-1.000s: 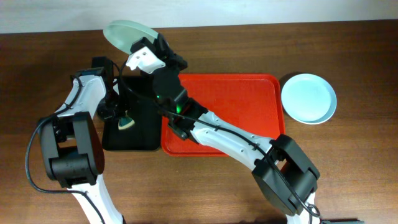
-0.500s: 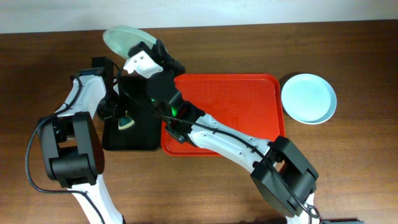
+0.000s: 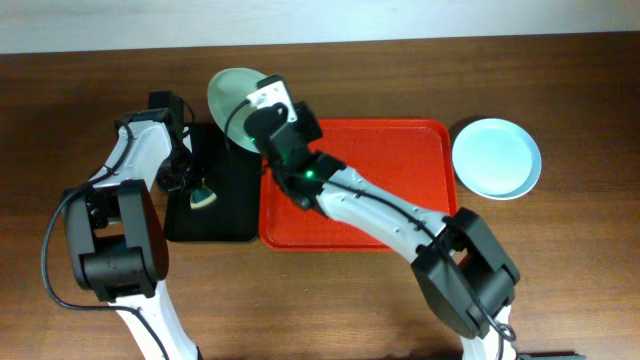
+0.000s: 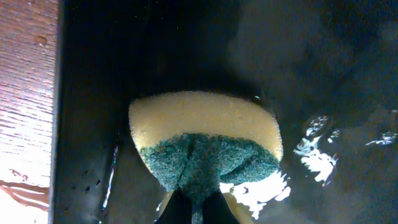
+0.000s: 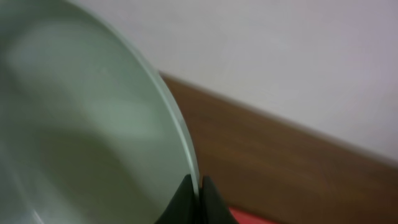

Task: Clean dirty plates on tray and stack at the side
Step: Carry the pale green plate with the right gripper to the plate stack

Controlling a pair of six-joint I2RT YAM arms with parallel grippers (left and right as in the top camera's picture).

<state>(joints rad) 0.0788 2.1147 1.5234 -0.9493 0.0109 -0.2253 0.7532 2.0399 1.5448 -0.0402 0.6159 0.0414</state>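
My right gripper [image 3: 262, 100] is shut on the rim of the pale mint green plate [image 3: 232, 92] and holds it tilted above the far end of the black tray. In the right wrist view the plate [image 5: 81, 130] fills the left side, its rim pinched between my fingertips [image 5: 198, 186]. My left gripper [image 3: 196, 190] is shut on a yellow and green sponge [image 4: 205, 146] over the black tray [image 3: 225, 215]. The red tray [image 3: 390, 160] is bare where it shows. The pale blue plate [image 3: 496, 158] lies on the table right of the red tray. The white plate is out of view.
The black tray [image 4: 93, 93] is wet, with a wooden table strip [image 4: 28, 93] to its left. The right arm [image 3: 370, 210] stretches across the red tray. The wall runs along the table's far edge.
My right gripper has swung the mint plate to the right and toward the red tray, turning it more face-on to the overhead camera. The left arm and sponge have not moved.
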